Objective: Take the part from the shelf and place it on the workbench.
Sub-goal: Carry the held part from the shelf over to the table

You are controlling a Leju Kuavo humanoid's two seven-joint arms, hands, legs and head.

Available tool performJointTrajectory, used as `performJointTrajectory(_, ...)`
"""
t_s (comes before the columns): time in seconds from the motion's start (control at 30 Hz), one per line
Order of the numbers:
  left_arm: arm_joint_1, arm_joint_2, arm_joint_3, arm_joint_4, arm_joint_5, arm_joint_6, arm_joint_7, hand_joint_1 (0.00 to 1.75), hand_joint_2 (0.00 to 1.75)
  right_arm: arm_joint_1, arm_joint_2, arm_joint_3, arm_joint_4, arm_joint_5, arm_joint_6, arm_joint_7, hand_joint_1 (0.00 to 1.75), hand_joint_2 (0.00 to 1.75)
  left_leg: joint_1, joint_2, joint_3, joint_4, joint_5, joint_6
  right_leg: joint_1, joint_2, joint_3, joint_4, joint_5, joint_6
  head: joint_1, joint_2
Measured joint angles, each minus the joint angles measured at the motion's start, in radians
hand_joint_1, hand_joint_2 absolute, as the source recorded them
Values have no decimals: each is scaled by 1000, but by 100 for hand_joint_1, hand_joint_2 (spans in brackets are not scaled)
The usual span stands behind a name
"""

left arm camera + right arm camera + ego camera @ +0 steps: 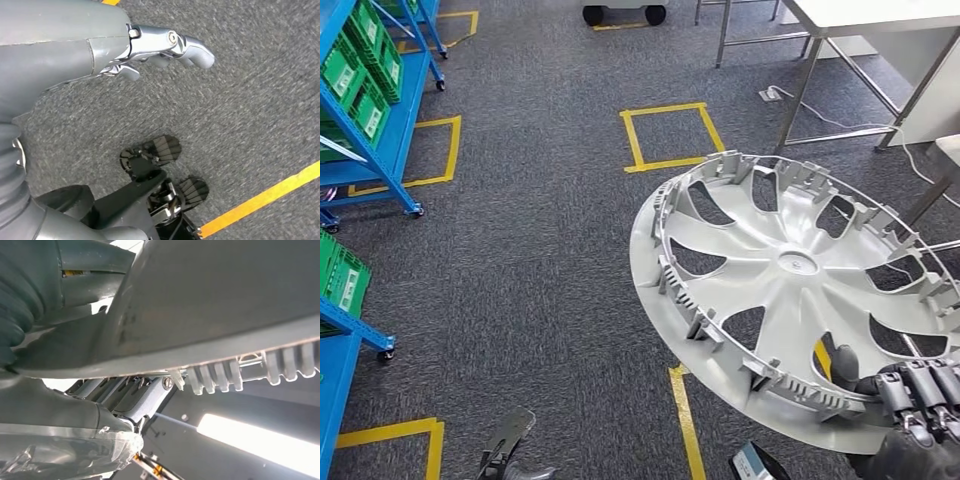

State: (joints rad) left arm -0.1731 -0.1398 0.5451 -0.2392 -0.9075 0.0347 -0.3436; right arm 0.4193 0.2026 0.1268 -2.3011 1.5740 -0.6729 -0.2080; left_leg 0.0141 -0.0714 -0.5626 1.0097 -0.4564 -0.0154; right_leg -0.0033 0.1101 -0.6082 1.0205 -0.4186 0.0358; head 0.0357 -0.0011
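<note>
Green bins fill the blue shelf; right hand grips the wheel cover, left hand seemingly slack.

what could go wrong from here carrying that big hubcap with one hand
1. The right hand grips the large silver plastic wheel cover only at its near rim, so the tilted disc could lever out and drop onto the grey carpet.
2. The wide cover may clip the metal legs of the white table ahead.
3. The left hand hangs free, giving no support.
</note>
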Motion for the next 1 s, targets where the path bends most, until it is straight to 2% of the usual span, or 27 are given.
performJointTrajectory(0.07, -1, -3, -1, 0, -2, 0, 0, 0, 175, 3, 0, 2, 0, 0, 0, 1, 175, 175, -3, 17, 0, -4, 3, 10, -5, 13, -8, -3, 5, 13, -1, 0)
performJointTrajectory(0.1, -3, -5, -1, 0, -4, 0, 0, 0, 175, 5, 0, 3, -1, 0, 0, 0, 175, 175, -3, 27, 0, -5, 5, 17, -5, 2, -15, 4, 0, 18, 1, 0)
performJointTrajectory(0.13, -5, -6, -2, 0, -7, -1, 0, 0, 175, 6, 0, 3, -2, 0, 0, 0, 175, 175, -2, 38, 0, -7, 6, 23, -4, -20, -29, 28, -15, 22, 4, 0)
performJointTrajectory(0.2, -5, -9, -2, 0, -11, -2, 1, 0, 175, 8, 0, 3, -4, 0, 0, 3, 175, 175, -4, 60, 1, -9, 6, 31, -3, -77, -82, 141, -75, 29, 10, 0)
performJointTrajectory(0.23, -2, -10, -2, 0, -12, -2, 2, 0, 175, 10, -1, 3, -4, 0, 0, 5, 175, 175, -6, 73, 1, -8, 5, 34, -3, -92, -117, 212, -105, 32, 10, 0)
performJointTrajectory(0.27, -1, -11, -3, 0, -12, -2, 4, 0, 175, 13, -1, 3, -4, -1, 0, 8, 175, 175, -7, 86, 1, -8, 4, 35, -3, -99, -144, 266, -124, 34, 10, 0)
performJointTrajectory(0.3, 0, -12, -3, 0, -14, -1, 6, 0, 175, 17, -2, 2, -4, -1, 0, 10, 175, 175, -8, 98, 2, -8, 2, 35, -3, -102, -154, 288, -123, 34, 10, 0)
performJointTrajectory(0.33, 0, -13, -4, 0, -15, 1, 7, 0, 175, 20, -2, 2, -4, -1, 0, 11, 175, 175, -8, 110, 4, -8, 0, 35, -3, -104, -143, 267, -105, 34, 10, 0)
performJointTrajectory(0.37, -1, -15, -4, 0, -16, 2, 8, 0, 175, 22, -2, 1, -4, -1, 0, 12, 175, 175, -9, 120, 8, -8, -3, 33, -3, -112, -112, 211, -73, 32, 10, 0)
performJointTrajectory(0.43, -2, -19, -7, 0, -17, 3, 8, 0, 175, 23, -2, 1, -6, -1, 0, 13, 175, 175, -11, 139, 17, -8, -11, 26, 2, -151, -34, 72, -23, 24, 10, 0)
performJointTrajectory(0.47, -2, -19, -8, 0, -18, 4, 8, 0, 175, 22, -3, 0, -8, -1, 0, 13, 175, 175, -13, 146, 20, -7, -15, 22, 6, -165, -9, 28, -12, 18, 9, 0)
performJointTrajectory(0.5, -2, -20, -8, 0, -18, 4, 8, 0, 175, 22, -3, 0, -10, -1, 0, 13, 175, 175, -15, 153, 23, -7, -18, 17, 9, -172, 3, 7, -11, 12, 9, 0)
performJointTrajectory(0.57, -3, -22, -10, 0, -18, 4, 8, 0, 175, 23, -3, -1, -11, -1, 0, 13, 175, 175, -15, 168, 27, -8, -23, 9, 12, -154, 2, 5, -13, 0, 8, 0)
performJointTrajectory(0.6, -5, -24, -11, 0, -18, 4, 8, 0, 175, 25, -3, -2, -12, -1, 0, 13, 175, 175, -13, 166, 28, -5, -27, 4, 11, -143, 3, 4, -13, -5, 8, 0)
performJointTrajectory(0.67, -7, -26, -14, -1, -19, 4, 9, 0, 175, 25, -3, -3, -14, -1, 0, 11, 175, 175, -11, 131, 7, 44, -56, -6, 6, -122, 9, 0, -13, -17, 4, 0)
performJointTrajectory(0.73, -6, -27, -17, -1, -19, 4, 10, 0, 175, 23, -3, -4, -16, -1, 0, 8, 175, 175, -10, 90, -61, 171, -111, -9, 4, -102, 13, -1, -16, -25, -1, 0)
performJointTrajectory(0.77, -3, -27, -17, -1, -19, 4, 10, 0, 175, 22, -3, -4, -16, -1, 0, 7, 175, 175, -10, 83, -101, 237, -131, -9, 3, -90, 14, -1, -18, -28, -2, 0)
performJointTrajectory(0.8, 0, -27, -17, -1, -19, 4, 11, 0, 175, 22, -3, -4, -16, -1, 0, 7, 175, 175, -10, 81, -131, 279, -135, -10, 3, -76, 16, -1, -19, -29, -2, 0)
performJointTrajectory(0.83, 1, -27, -18, -1, -19, 4, 12, 0, 175, 23, -3, -5, -16, 0, 0, 7, 175, 175, -9, 80, -145, 286, -117, -10, 3, -60, 19, -1, -21, -29, -2, 0)
performJointTrajectory(0.87, 1, -27, -18, -1, -19, 4, 12, 0, 175, 23, -3, -6, -16, 0, 0, 7, 175, 175, -7, 77, -140, 256, -83, -10, 2, -45, 23, -1, -24, -27, -2, 0)
performJointTrajectory(0.9, 0, -27, -19, -1, -19, 4, 12, 0, 175, 23, -3, -7, -16, 0, 0, 7, 175, 175, -5, 68, -120, 199, -39, -10, 0, -31, 27, 0, -26, -24, -2, 0)
performJointTrajectory(0.93, -1, -27, -19, -1, -19, 3, 12, 0, 175, 22, -3, -8, -16, 0, 0, 6, 175, 175, -1, 48, -96, 133, 0, -12, -1, -18, 31, 1, -30, -19, -3, 0)
performJointTrajectory(0.97, -2, -27, -20, -1, -19, 3, 12, 0, 175, 21, -3, -9, -16, 0, 0, 5, 175, 175, 3, 28, -71, 74, 21, -12, -1, -5, 30, 5, -35, -13, -3, 0)
performJointTrajectory(1.0, -2, -27, -21, -1, -19, 2, 12, 0, 175, 21, -3, -9, -17, 0, 0, 5, 175, 175, 5, 12, -55, 35, 29, -11, -1, 6, 28, 8, -38, -8, -4, 0)
